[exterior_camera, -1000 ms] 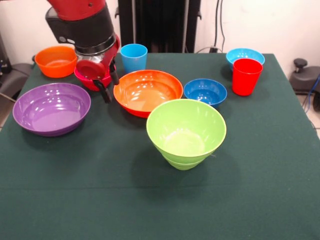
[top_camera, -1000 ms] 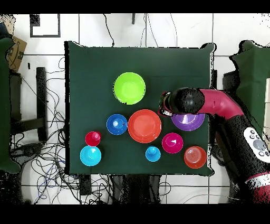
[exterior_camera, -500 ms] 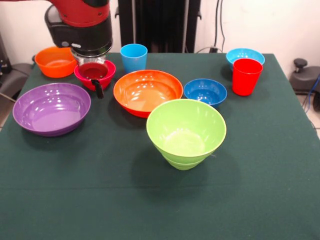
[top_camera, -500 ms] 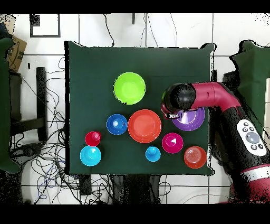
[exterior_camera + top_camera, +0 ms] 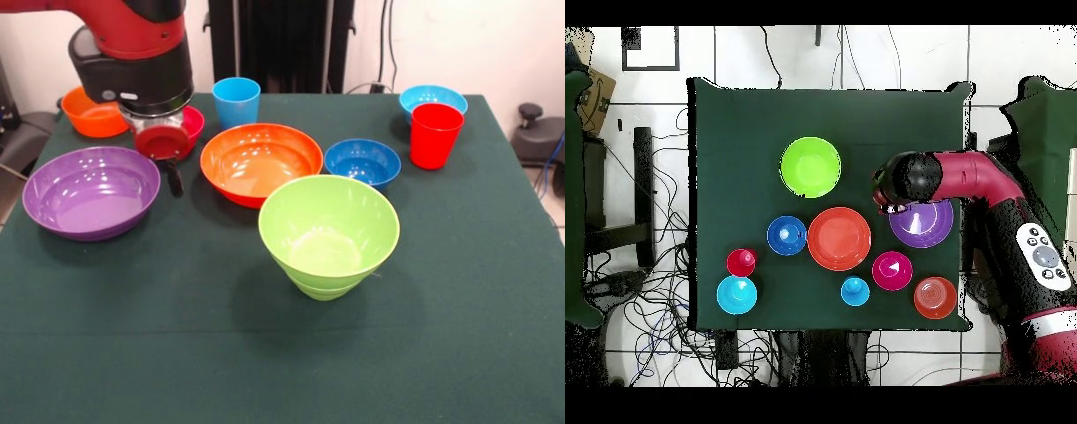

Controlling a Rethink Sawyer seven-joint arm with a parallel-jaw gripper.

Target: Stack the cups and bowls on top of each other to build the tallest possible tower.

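Note:
My gripper [image 5: 173, 178] [image 5: 887, 193] hangs open and empty well above the cloth, in the gap between the large purple bowl [image 5: 91, 190] [image 5: 925, 225] and the large orange bowl [image 5: 260, 162] [image 5: 839, 238]. The magenta-red bowl [image 5: 192, 122] [image 5: 892, 270] and the small orange bowl [image 5: 85, 117] [image 5: 935, 297] are partly hidden behind the arm. One lime green bowl sits near the front. The dark blue bowl [image 5: 362, 162], light blue bowl [image 5: 433, 95], red cup [image 5: 434, 134] and light blue cup [image 5: 237, 100] stand apart on the table.
The green tablecloth [image 5: 265, 353] covers the whole table. The arm's thick red and black wrist [image 5: 132, 62] looms over the far left corner. Cables lie on the floor around the table [image 5: 655, 250].
The gripper has moved only slightly and is still beside the purple bowl's rim. No bowl or cup has moved.

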